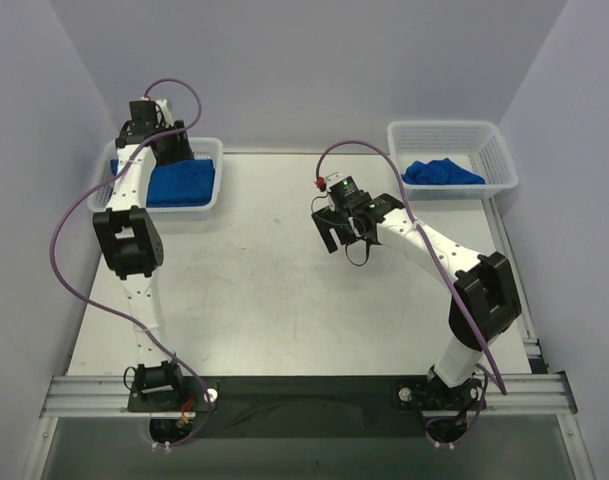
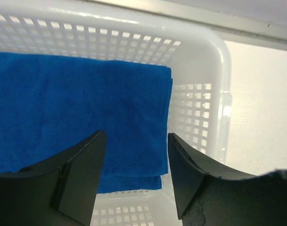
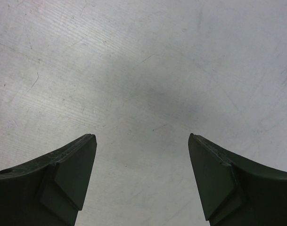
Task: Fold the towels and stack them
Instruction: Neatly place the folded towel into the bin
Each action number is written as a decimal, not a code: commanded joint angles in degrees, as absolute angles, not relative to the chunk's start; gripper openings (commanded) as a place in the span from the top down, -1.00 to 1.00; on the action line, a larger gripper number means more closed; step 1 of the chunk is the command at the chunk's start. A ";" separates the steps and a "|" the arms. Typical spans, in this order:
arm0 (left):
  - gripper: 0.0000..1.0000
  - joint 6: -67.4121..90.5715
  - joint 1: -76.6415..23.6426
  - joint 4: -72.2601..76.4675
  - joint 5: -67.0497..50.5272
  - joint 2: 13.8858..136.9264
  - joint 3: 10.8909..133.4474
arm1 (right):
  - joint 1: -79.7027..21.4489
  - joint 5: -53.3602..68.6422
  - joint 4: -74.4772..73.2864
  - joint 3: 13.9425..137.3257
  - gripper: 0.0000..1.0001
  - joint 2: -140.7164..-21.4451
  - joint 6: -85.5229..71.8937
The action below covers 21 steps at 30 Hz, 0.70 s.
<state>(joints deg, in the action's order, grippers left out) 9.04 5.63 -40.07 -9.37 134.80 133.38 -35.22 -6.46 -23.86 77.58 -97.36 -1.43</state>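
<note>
**Top external view: one towel folded in the left basket, one bunched in the right**

Top external shows a flat-folded royal-blue terry towel (image 1: 187, 185) lying inside the white plastic mesh basket (image 1: 212, 146) at the far left corner of the pale grey counter (image 1: 274, 290). The left end effector (image 1: 170, 150) hangs over that basket's far side. In the left wrist view its two dark fingers (image 2: 82, 174) stand apart with nothing between them. Through the gap the folded towel (image 2: 77, 106) shows below, with its right edge near the basket's mesh wall (image 2: 200, 108). A second blue layer peeks out under the towel's lower corner.

A crumpled royal-blue terry towel (image 1: 441, 172) sits in a second white mesh basket (image 1: 500, 152) at the far right corner, well apart from both arms.

The right end effector (image 1: 336, 236) is over the middle of the counter. The right wrist view shows its fingers (image 3: 70, 174) spread wide and holding nothing, with only bare, scuffed counter (image 3: 143, 70) beneath.
</note>
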 commanded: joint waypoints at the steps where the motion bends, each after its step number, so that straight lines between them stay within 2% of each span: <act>1: -0.31 10.37 6.24 -38.85 -11.59 137.71 132.89 | -34.80 -6.24 -25.58 76.91 -0.60 -94.83 -1.49; 11: -0.26 13.45 3.52 -34.02 -10.73 141.24 129.12 | -34.63 -6.15 -25.58 76.73 -0.60 -95.71 -1.76; 21: -0.24 14.59 1.50 -26.11 -6.42 137.64 120.32 | -34.01 -6.15 -25.58 76.64 -0.60 -96.24 -2.55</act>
<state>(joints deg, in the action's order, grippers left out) 13.76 2.17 -30.02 -8.29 140.62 122.13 -34.48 -6.17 -24.21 77.30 -97.23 -1.85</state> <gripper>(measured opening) 0.625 0.803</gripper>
